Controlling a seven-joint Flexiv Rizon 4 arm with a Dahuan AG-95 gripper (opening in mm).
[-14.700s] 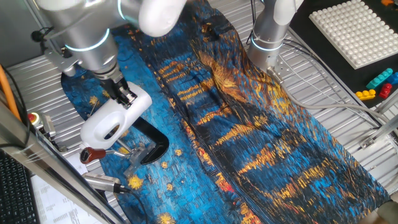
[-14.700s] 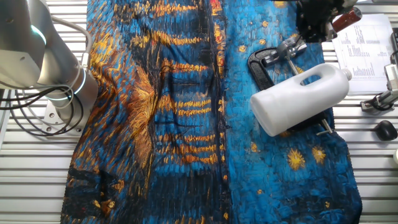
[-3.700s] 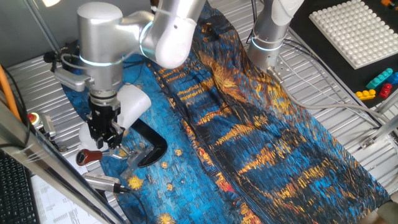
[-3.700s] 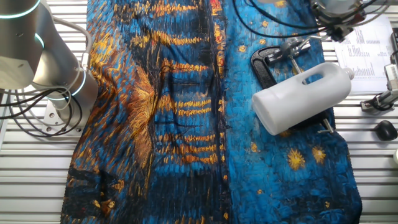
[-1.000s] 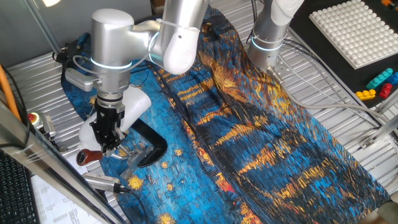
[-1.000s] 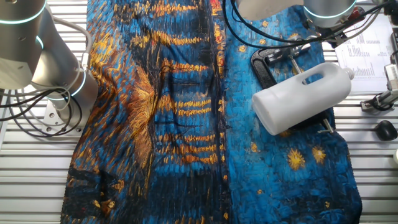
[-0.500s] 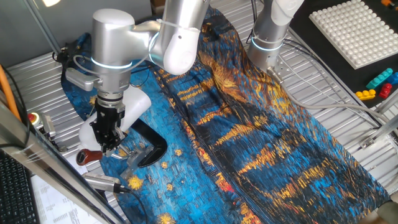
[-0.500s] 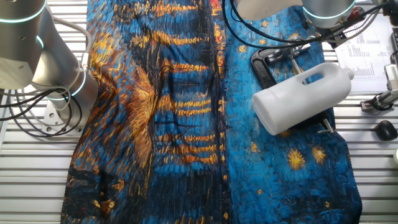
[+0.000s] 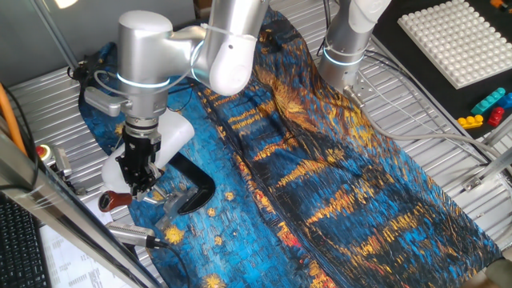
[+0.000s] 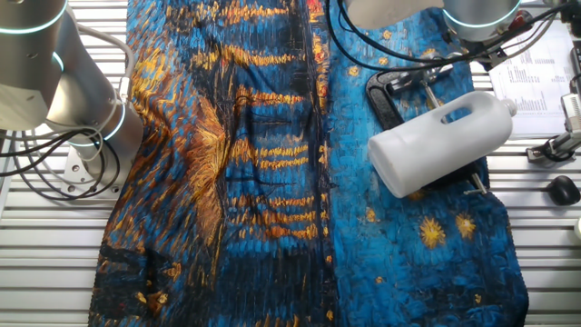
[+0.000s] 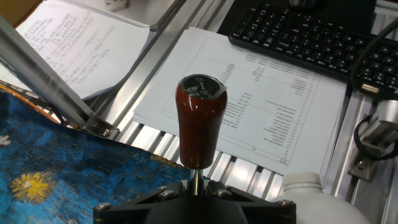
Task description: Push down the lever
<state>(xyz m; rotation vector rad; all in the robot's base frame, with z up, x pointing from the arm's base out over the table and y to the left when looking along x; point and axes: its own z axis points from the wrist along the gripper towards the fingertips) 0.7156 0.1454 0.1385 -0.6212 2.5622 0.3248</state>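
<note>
The lever's reddish-brown knob stands on a thin silver rod that runs down between my gripper's black fingers. The gripper is shut on that rod just below the knob. In one fixed view the gripper points down beside the white plastic bottle, with the knob at its lower left, above the black curved base. In the other fixed view the white bottle lies across the black base; the knob and my fingertips are hidden under the arm at the top edge.
A blue and orange patterned cloth covers the table. Printed sheets, a black keyboard and an aluminium frame bar lie beyond the knob. A second arm's base, a white peg board and toy bricks are far right.
Nothing has moved over the last second. Since 3.7 s ago the hand has moved a fair way across and down and settled on the rod beside the knob.
</note>
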